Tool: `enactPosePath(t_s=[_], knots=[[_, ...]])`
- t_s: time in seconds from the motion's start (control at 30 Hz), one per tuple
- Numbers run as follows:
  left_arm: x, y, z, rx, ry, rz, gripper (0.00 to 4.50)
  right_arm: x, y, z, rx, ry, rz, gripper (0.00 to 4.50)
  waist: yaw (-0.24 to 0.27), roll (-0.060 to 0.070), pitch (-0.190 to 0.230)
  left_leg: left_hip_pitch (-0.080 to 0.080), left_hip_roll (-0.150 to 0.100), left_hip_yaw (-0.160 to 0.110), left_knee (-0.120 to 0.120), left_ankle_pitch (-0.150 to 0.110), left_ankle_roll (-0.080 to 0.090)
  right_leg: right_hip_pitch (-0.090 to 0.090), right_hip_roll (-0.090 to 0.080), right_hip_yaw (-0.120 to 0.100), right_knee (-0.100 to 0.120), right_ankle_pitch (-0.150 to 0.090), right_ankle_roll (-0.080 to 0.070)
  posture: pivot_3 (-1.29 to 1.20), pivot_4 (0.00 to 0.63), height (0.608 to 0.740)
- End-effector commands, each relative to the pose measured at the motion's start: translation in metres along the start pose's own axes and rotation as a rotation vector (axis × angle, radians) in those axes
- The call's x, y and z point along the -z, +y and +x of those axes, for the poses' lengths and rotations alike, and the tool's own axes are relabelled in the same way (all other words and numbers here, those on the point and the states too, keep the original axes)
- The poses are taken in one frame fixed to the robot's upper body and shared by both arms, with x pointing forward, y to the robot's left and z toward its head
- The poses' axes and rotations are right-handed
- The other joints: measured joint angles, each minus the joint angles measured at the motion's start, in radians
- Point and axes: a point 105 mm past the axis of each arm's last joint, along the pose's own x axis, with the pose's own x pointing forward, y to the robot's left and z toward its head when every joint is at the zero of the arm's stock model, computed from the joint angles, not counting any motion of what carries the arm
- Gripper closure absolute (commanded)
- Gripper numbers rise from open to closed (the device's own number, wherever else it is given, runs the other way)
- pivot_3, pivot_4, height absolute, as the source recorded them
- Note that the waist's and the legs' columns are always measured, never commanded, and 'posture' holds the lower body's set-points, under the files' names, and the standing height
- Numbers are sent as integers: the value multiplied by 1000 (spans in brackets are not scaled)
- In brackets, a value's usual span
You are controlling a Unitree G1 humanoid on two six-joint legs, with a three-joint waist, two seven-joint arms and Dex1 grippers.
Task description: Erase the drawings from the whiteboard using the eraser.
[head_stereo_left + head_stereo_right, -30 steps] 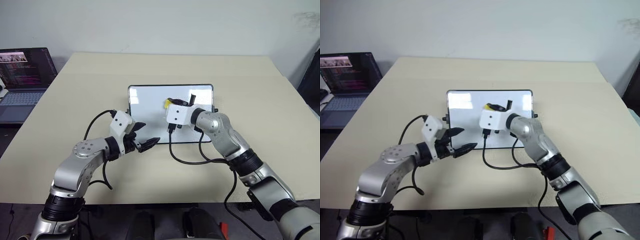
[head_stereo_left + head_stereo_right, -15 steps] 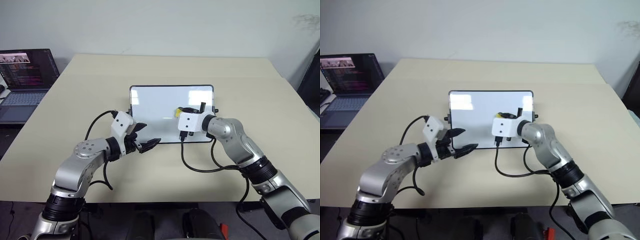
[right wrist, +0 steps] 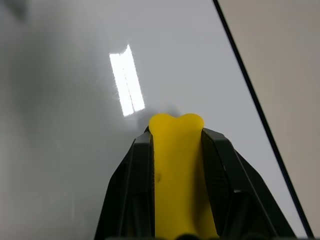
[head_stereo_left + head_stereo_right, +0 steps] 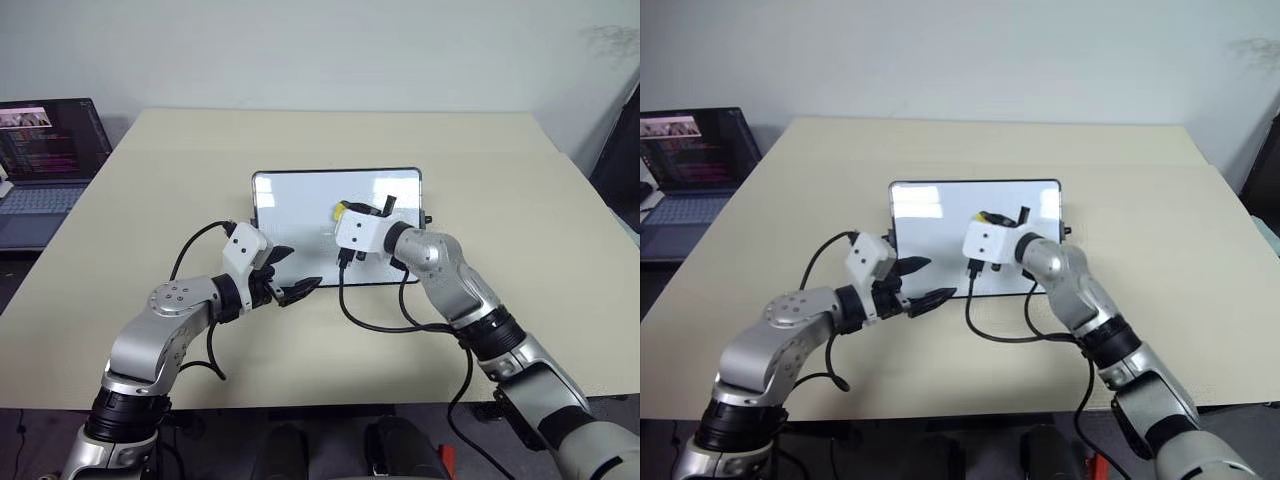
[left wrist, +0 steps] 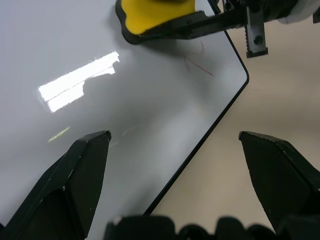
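The whiteboard (image 4: 295, 205) sits in the middle of the beige table, white and glossy with a thin black frame. My right gripper (image 4: 350, 208) is shut on the yellow eraser (image 4: 340, 211) and presses it against the board's upper middle. The right wrist view has the eraser (image 3: 177, 170) squeezed between both black fingers on the white surface. Faint red drawings (image 5: 197, 62) lie just beside the eraser (image 5: 150, 15) in the left wrist view, near the board's edge. My left gripper (image 4: 297, 270) hangs open and empty at the board's near left corner.
An open laptop (image 4: 45, 150) stands off the table's left side. Black cables loop from both wrists onto the table (image 4: 500, 150) in front of the board. A dark object (image 4: 622, 160) shows at the far right edge.
The right gripper slid the eraser right and toward me across the board, then back left and away to about where it began. The left arm stayed still.
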Motion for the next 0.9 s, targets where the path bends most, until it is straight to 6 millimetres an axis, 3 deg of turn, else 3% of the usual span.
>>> enactPosePath(t_s=[0.03,0.27,0.37,0.53,0.63,0.73,0.9], knots=[[-10,-5,1,20,-35,29,0,3,-13,0,49,14,11,3514,0,0,0,0,0,0,0,0,0,0,0,0,0,0,0,0,150,740],[-10,-5,1,22,-35,28,0,30,10,-18,-60,91,15,3514,4,0,0,-1,0,0,-1,0,0,-1,0,0,-1,0,0,0,150,740],[-10,-6,1,26,-34,29,0,30,6,-28,-21,75,47,3514,5,0,0,-1,-1,-1,-1,0,0,0,-1,-1,-1,0,0,0,150,740],[-10,-5,1,32,-29,41,0,7,-35,-54,201,-74,473,3515,4,0,1,-5,0,0,-1,0,0,-5,0,0,0,0,0,0,150,740],[-10,-6,2,39,-27,47,0,5,-42,-79,209,-140,787,3515,5,1,2,-14,0,-1,0,0,0,-13,0,-1,1,0,0,0,150,740],[-11,-6,3,48,-27,48,0,4,-31,-98,127,-145,902,3515,5,1,2,-15,0,-2,-1,-1,-2,-13,0,-2,0,2,-3,0,150,740],[-8,-15,6,113,-9,60,0,23,8,-135,20,-1,849,3515,8,2,3,-17,-2,-2,-1,-4,-2,-13,-1,-2,-4,0,-1,0,150,740]])
